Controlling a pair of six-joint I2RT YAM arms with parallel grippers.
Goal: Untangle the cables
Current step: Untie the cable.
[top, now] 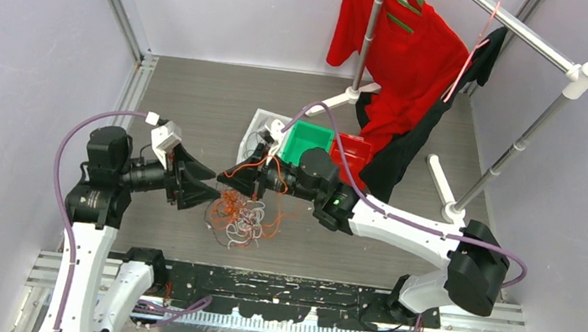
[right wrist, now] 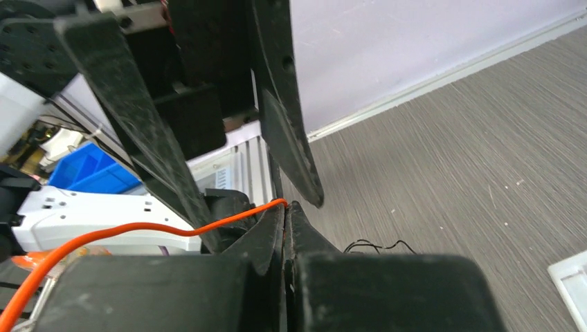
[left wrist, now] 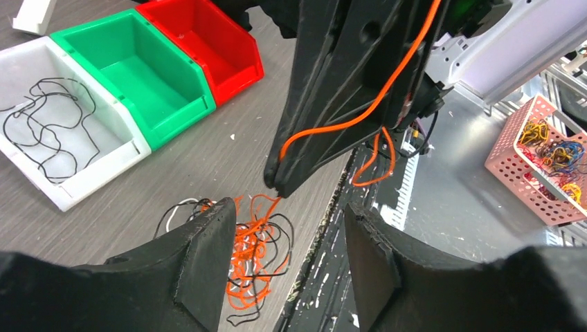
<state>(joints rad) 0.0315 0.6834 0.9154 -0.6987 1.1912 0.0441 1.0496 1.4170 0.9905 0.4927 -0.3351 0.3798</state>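
Note:
A tangled bunch of orange, black and white cables (top: 241, 214) lies on the grey table, also in the left wrist view (left wrist: 253, 256). My right gripper (top: 230, 177) is shut on one orange cable (right wrist: 159, 232), pinched at its tips (right wrist: 285, 205); the strand runs up over the fingers (left wrist: 360, 117) and down to the bunch. My left gripper (top: 208, 183) is open and empty, facing the right gripper from the left, high above the bunch; its fingers (left wrist: 208, 256) straddle the tangle in the left wrist view. A black cable (left wrist: 48, 131) lies in the white bin (left wrist: 104, 169).
White (top: 257, 132), green (top: 308, 141) and red (top: 353, 152) bins stand behind the bunch. A clothes rack (top: 449, 181) with a red garment (top: 406, 53) is at the back right. A pink basket (left wrist: 536, 162) of cables sits beyond the table's near edge.

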